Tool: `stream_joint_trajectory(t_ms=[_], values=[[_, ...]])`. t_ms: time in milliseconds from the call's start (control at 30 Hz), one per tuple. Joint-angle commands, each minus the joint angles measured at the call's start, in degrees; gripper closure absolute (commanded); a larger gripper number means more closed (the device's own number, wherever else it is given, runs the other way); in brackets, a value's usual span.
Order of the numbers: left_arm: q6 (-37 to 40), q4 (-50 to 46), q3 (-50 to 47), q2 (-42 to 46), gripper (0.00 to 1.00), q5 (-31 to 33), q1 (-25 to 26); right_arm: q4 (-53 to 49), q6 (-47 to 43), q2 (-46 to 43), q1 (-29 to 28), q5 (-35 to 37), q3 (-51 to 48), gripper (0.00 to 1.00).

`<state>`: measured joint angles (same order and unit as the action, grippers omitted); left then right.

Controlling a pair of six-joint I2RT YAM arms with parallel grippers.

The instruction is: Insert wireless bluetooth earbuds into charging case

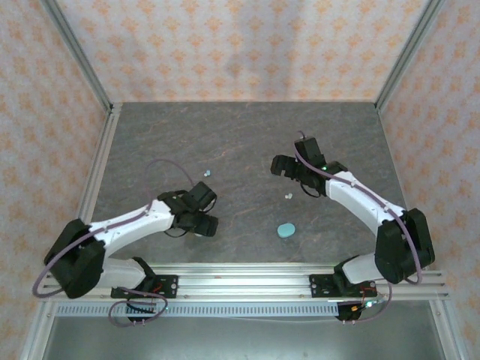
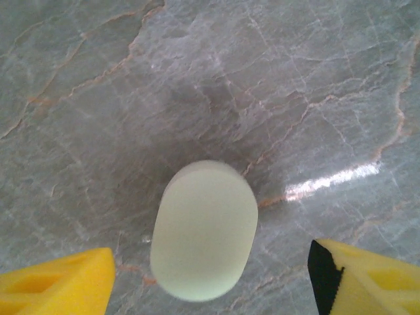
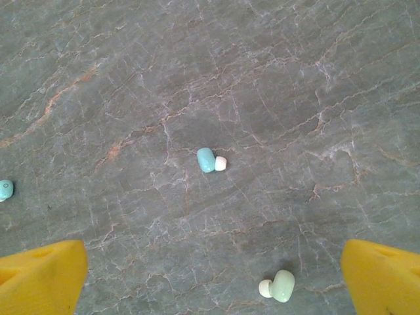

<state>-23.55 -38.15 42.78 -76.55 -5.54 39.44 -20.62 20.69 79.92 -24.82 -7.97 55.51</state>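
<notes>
- Left hand [image 2: 211, 281] hangs released, jaws apart on either side of a pale green case [image 2: 204, 226], with a gap showing on each side. The case lies flat on the grey tabletop [image 2: 275, 79].
- Right hand [image 3: 213, 279] gapes wide over the tabletop's right half, grasping nothing.
- Teal case [image 1: 286, 229] lies near the front, between the arms.
- Buds lie loose on the tabletop below the right hand: a teal bud [image 3: 210, 159], a pale green bud [image 3: 279, 287] closer to the fingers, and a third bud [image 3: 5, 189] off to one side.
</notes>
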Motion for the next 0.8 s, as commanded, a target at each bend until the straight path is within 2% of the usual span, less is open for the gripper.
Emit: stream_joint_trajectory(t_ms=[0,167,267,433,600,767], values=[[1.48,-0.87,1.10,-3.26,0.26,1.66,0.82,-0.54,1.10,-1.28,-0.01,-1.41,-1.28,0.02],[1.80,-1.13,1.92,-6.20,0.29,4.51,2.31,-0.67,0.73,0.18,0.00,-1.90,-0.03,0.01],[2.20,0.27,1.63,-7.09,0.33,4.10,2.45,-0.30,1.04,1.27,-0.04,-3.48,1.24,0.01],[3.98,0.99,2.05,-8.24,0.49,3.78,2.47,-0.11,1.88,2.90,0.03,-7.23,2.87,0.01],[6.06,1.39,2.74,-7.25,0.64,2.28,2.48,-7.91,-0.61,3.79,0.03,-9.40,7.47,0.01],[10.12,1.24,4.07,-3.25,0.68,1.44,2.70,-9.45,0.87,0.83,0.00,-14.97,6.43,0.02]])
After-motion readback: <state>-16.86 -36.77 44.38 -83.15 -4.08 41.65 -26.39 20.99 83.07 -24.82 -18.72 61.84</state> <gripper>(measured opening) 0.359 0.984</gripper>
